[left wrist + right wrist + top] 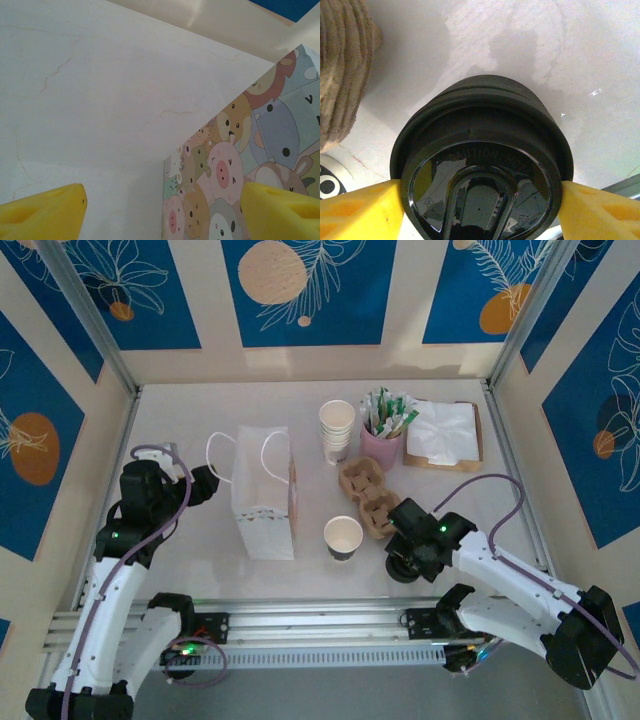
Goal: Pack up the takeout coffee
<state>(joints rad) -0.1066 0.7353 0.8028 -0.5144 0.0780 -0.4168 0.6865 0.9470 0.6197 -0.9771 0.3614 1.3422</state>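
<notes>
Right gripper [402, 562], lower right of centre in the top view: jaws clamped on the loose black lid [485, 165]. Coffee cup [343, 536] stands just left of it, lidless. Left gripper [212, 483]: jaws apart, beside the paper bag [262, 505]. Step looks like lidding. Next: centre lid over cup, press square.

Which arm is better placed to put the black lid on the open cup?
Right: the right pincer grips the black lid beside the open cup; the left pincer hangs open on the paper bag's far side.
</notes>
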